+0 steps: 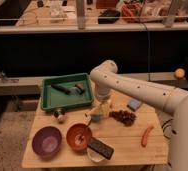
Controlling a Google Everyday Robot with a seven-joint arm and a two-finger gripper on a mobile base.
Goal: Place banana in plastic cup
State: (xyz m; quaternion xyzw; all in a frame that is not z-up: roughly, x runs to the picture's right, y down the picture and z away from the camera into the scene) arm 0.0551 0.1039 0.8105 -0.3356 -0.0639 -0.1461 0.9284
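Note:
My gripper [101, 109] hangs at the end of the white arm, low over the middle of the wooden table [127, 142], just in front of the green tray [67, 92]. A pale-yellow shape, part of the gripper itself, sits right at the gripper's tip. A small light-blue plastic cup [92, 117] stands directly below and slightly left of the gripper, partly hidden by it. I cannot tell where the banana is.
A purple bowl [46, 141] and a red-orange bowl [79, 136] stand at the front left. A dark flat object [101, 148] lies on a white dish. Dark grapes [122, 117], a blue sponge [134, 104] and an orange-red sausage piece [146, 135] lie to the right. An orange ball [179, 73] is far right.

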